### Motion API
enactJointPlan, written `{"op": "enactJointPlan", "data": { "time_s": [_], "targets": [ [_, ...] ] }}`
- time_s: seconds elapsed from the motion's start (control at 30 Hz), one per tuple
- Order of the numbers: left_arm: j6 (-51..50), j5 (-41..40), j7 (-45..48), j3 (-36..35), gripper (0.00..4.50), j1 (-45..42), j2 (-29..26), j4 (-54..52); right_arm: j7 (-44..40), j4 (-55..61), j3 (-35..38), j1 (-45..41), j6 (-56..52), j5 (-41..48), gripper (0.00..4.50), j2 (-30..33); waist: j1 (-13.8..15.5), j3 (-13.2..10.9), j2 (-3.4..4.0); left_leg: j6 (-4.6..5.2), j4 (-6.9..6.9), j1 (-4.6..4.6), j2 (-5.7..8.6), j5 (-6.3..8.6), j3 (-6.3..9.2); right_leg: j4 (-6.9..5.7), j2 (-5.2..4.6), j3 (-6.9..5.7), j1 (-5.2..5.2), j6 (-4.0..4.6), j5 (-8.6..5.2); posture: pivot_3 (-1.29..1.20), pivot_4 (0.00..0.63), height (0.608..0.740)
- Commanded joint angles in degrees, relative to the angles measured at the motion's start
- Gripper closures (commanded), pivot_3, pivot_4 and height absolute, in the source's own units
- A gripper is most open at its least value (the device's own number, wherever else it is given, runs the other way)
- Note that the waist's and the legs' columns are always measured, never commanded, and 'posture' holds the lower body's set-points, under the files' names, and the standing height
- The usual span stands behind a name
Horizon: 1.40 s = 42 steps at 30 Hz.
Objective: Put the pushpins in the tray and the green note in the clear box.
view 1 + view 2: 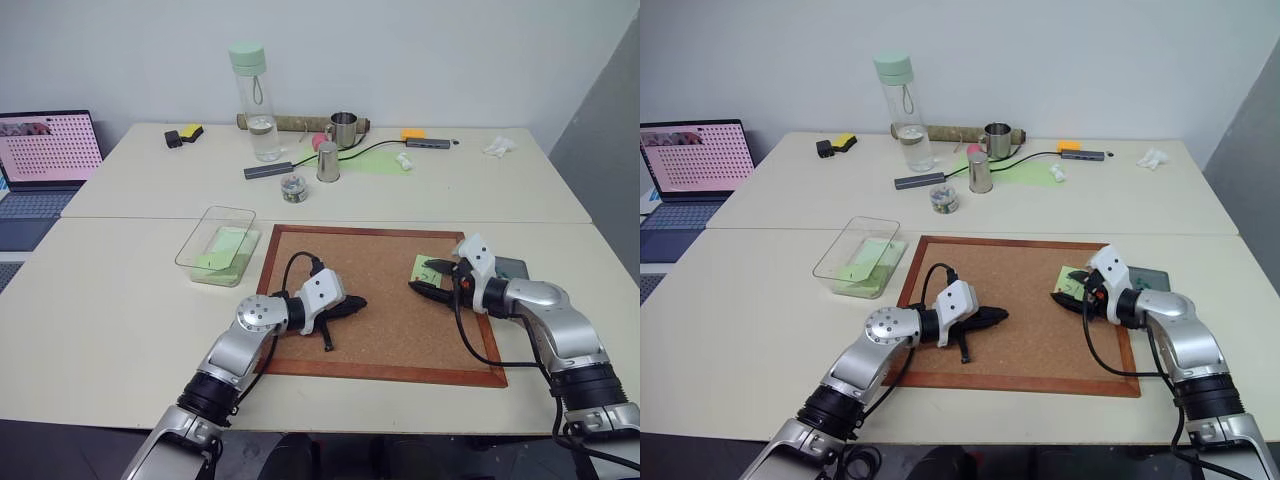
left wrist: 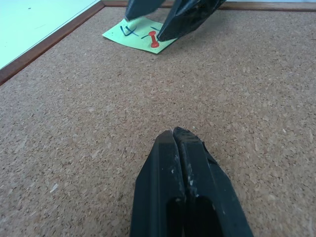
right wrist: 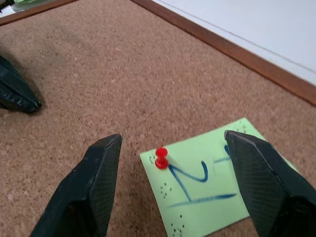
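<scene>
On the corner of the green note (image 3: pixel 207 190) that points toward the middle of the cork board (image 1: pixel 385 300) stands one red pushpin (image 3: pixel 161 158), upright with its head up, and it fixes the note to the cork. The note lies at the right side of the board, close to the wooden frame. The right gripper (image 3: pixel 173 182) hangs just over it with its two black fingers spread wide and nothing between them. In the right wrist view the pin is between the fingers, nearer to one of them, so I judge the gripper must shift a little sideways and come down before it can close on the head.

The left gripper (image 2: pixel 180 153) rests low near the middle of the board, fingers pressed together and empty, well apart from the note, so the right arm is clearly the nearer one for this pin. I cannot see other pushpins on the note.

The tray (image 1: pixel 1150 278) sits just beyond the board's right frame, beside the right arm, so the pin's way there should be short. The clear box (image 1: pixel 215 243) stands off the left side of the board, nearer the left arm, and it holds pale-green paper (image 1: pixel 225 262).
</scene>
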<state>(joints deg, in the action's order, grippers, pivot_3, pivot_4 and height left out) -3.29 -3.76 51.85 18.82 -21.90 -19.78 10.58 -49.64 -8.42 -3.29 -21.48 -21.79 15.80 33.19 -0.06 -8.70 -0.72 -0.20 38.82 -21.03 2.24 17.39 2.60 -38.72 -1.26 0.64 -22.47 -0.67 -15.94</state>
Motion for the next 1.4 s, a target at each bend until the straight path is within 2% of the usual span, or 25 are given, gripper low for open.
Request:
{"op": "enactJointPlan", "data": {
  "time_s": [0.03,0.27,0.37,0.43,0.63,0.87,0.97,1.07,1.23,1.4],
  "targets": [
    [-1.6,1.8,0.8,2.1,4.50,2.1,-0.7,0.8,-0.8,-0.5,1.7,-1.3,1.7,0.5,2.17,-0.1,0.0,0.0,0.00,0.00,-0.02,0.04,0.00,0.00,0.00,0.02,0.00,0.00,0.05,0.00,0.00,0.00,0.150,0.740],
    [-1.7,1.8,0.9,2.1,4.50,1.9,-0.7,0.7,-1.3,-0.3,1.2,-0.9,1.5,0.6,3.49,-0.8,0.0,0.0,0.00,0.00,-0.04,0.11,0.00,0.00,0.05,0.09,0.00,-0.04,0.15,0.00,0.00,0.00,0.150,0.740],
    [-1.8,1.8,0.9,2.1,4.50,2.0,-0.7,0.7,-1.5,0.0,1.2,-0.8,1.3,0.5,4.22,-1.1,0.0,0.0,0.00,0.00,-0.04,0.11,0.00,0.00,0.05,0.09,0.00,-0.04,0.15,0.00,0.00,0.00,0.150,0.740],
    [-1.9,1.8,0.9,2.1,4.50,2.0,-0.7,0.7,-1.7,0.0,1.3,-0.8,1.3,0.4,4.50,-1.1,0.0,0.0,0.00,0.00,-0.04,0.11,0.00,0.00,0.06,0.09,0.00,-0.04,0.15,0.00,0.00,0.00,0.150,0.740],
    [-2.1,1.7,0.8,2.0,4.50,2.2,-0.7,0.6,-2.3,1.8,2.1,-0.6,0.1,1.9,4.50,-1.0,0.0,0.0,0.00,0.00,-0.04,0.11,0.00,0.00,0.07,0.11,0.00,-0.06,0.16,0.00,0.00,0.00,0.150,0.740],
    [-3.8,1.0,-1.7,0.4,4.50,2.2,0.6,1.7,-4.3,11.4,4.1,-0.1,-2.1,4.9,4.50,1.9,0.0,0.0,0.03,0.01,-0.06,0.10,0.00,0.01,0.09,0.15,0.00,-0.06,0.17,-0.01,-0.01,0.00,0.150,0.740],
    [-7.6,-2.5,-2.4,-2.4,4.50,1.2,2.1,-0.2,-5.6,14.7,2.9,0.6,-0.3,3.5,4.50,4.2,0.1,0.0,0.02,0.01,-0.05,0.11,0.00,0.01,0.14,0.19,-0.01,-0.12,0.23,-0.02,-0.01,0.00,0.150,0.740],
    [-15.4,-9.8,-2.7,-7.4,4.50,-0.1,3.6,-5.1,-6.9,16.7,1.5,1.0,2.9,1.0,4.50,6.3,0.2,-0.1,-0.01,0.01,-0.04,0.11,0.01,0.01,0.18,0.22,-0.01,-0.16,0.27,-0.03,-0.01,0.00,0.150,0.740],
    [-31.1,-24.6,-2.7,-16.6,3.72,-3.8,3.8,-12.0,-8.9,17.5,-1.6,1.2,12.5,-5.0,4.50,9.6,0.0,-0.5,-0.34,0.00,-0.03,-0.01,-0.01,0.01,0.25,0.18,0.00,-0.25,0.16,-0.05,-0.02,0.00,0.150,0.740],
    [-39.5,-31.4,-4.6,-20.3,2.76,-5.0,4.5,-14.2,-9.3,17.4,-3.0,0.4,20.2,-8.5,4.50,10.0,0.0,-0.5,-0.35,-0.04,-0.03,-0.02,0.00,0.00,0.25,0.24,-0.01,-0.25,0.17,-0.07,-0.04,0.00,0.150,0.740]
  ]
}}
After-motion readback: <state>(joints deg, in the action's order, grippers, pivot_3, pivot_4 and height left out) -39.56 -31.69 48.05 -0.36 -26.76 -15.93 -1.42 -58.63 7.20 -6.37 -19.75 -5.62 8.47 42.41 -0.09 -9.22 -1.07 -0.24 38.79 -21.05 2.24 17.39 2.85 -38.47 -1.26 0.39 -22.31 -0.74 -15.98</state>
